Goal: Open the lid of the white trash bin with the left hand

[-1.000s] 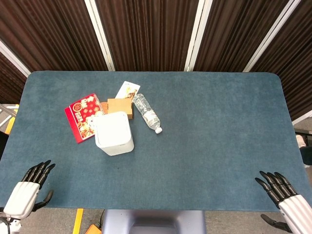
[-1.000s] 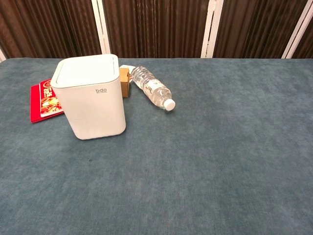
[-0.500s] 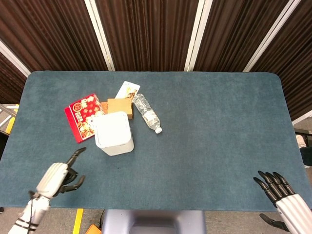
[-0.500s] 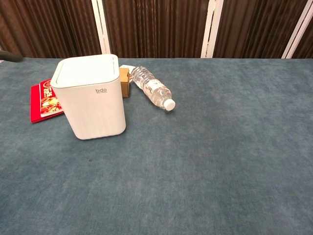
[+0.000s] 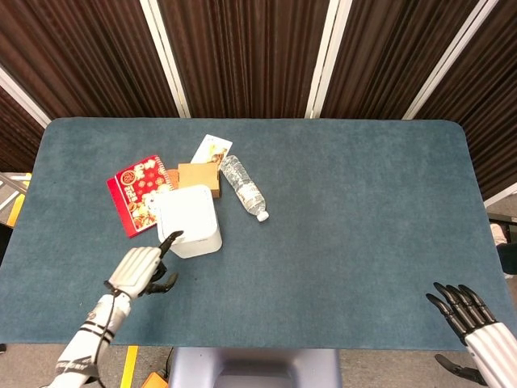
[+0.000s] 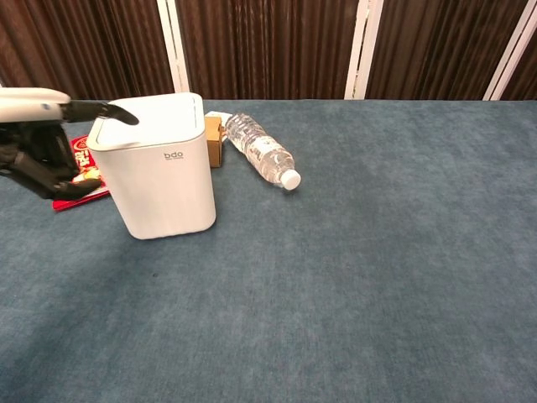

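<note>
The white trash bin (image 5: 190,221) (image 6: 160,163) stands upright on the left part of the blue table, its lid down. My left hand (image 5: 141,268) (image 6: 38,141) hovers at the bin's near left corner, one finger stretched out with its tip over the lid's edge, the other fingers curled under. Nothing is held in it. My right hand (image 5: 471,317) hovers at the table's near right corner with its fingers spread; the chest view does not show it.
Behind the bin lie a red printed packet (image 5: 137,192) (image 6: 77,172), a brown cardboard box (image 5: 199,177) (image 6: 213,138), a white card (image 5: 212,149) and a clear plastic bottle (image 5: 243,187) (image 6: 263,152) on its side. The blue table (image 5: 363,210) stretches to the right.
My left hand has risen from the near left table edge and moved right and forward to the bin, one finger now extended over the lid's corner. The right hand has barely shifted.
</note>
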`<move>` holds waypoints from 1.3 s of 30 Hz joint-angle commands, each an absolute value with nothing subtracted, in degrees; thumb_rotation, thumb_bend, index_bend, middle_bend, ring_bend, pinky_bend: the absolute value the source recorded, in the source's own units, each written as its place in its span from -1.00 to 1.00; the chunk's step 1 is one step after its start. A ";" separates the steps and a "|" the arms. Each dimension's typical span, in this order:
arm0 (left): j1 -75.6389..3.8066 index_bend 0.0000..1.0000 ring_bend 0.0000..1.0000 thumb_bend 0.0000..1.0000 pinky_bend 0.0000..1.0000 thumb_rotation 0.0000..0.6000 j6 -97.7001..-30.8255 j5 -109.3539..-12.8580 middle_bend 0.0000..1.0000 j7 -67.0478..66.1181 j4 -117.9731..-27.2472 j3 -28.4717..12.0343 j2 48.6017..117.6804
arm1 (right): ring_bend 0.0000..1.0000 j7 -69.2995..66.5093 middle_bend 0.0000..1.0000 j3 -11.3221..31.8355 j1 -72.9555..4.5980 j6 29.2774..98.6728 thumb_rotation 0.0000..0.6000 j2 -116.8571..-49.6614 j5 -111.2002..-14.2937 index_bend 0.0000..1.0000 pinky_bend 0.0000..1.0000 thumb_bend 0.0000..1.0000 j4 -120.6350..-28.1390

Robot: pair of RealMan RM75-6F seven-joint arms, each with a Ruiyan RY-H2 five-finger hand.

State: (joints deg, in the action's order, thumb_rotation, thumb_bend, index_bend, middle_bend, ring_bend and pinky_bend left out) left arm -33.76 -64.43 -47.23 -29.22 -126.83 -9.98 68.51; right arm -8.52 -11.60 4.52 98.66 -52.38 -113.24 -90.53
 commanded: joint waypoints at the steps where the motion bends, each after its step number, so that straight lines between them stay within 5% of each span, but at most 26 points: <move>1: -39.06 -1.00 1.00 -0.09 1.00 1.00 -67.54 -39.35 1.00 -34.18 -126.77 -12.21 73.03 | -1.00 -8.78 -1.00 -11.59 4.59 98.84 1.00 -52.30 -113.18 -1.00 -1.00 -0.52 -90.41; 24: -45.30 -0.99 1.00 -0.09 1.00 1.00 -66.75 -29.61 1.00 -37.90 -125.13 -8.53 73.17 | -1.00 -9.13 -1.00 -11.59 5.21 99.66 1.00 -52.12 -113.04 -1.00 -1.00 -0.52 -90.30; 31: -40.59 -1.00 0.98 -0.09 1.00 1.00 -74.34 -49.57 0.97 -30.21 -125.15 -9.05 74.59 | -1.00 -9.48 -1.00 -11.49 5.28 99.90 1.00 -52.04 -112.90 -1.00 -1.00 -0.52 -90.18; 39: -33.64 -1.00 0.64 -0.09 0.99 1.00 -79.68 -72.09 0.62 -30.22 -126.90 -0.15 68.64 | -1.00 -9.07 -1.00 -11.52 5.55 100.15 1.00 -52.03 -113.02 -1.00 -1.00 -0.52 -90.18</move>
State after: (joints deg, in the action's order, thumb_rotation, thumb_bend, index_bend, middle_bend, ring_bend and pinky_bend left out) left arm -38.20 -75.92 -62.34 -31.61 -126.21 -5.16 71.75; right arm -9.08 -11.51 5.53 100.13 -52.03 -113.02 -90.18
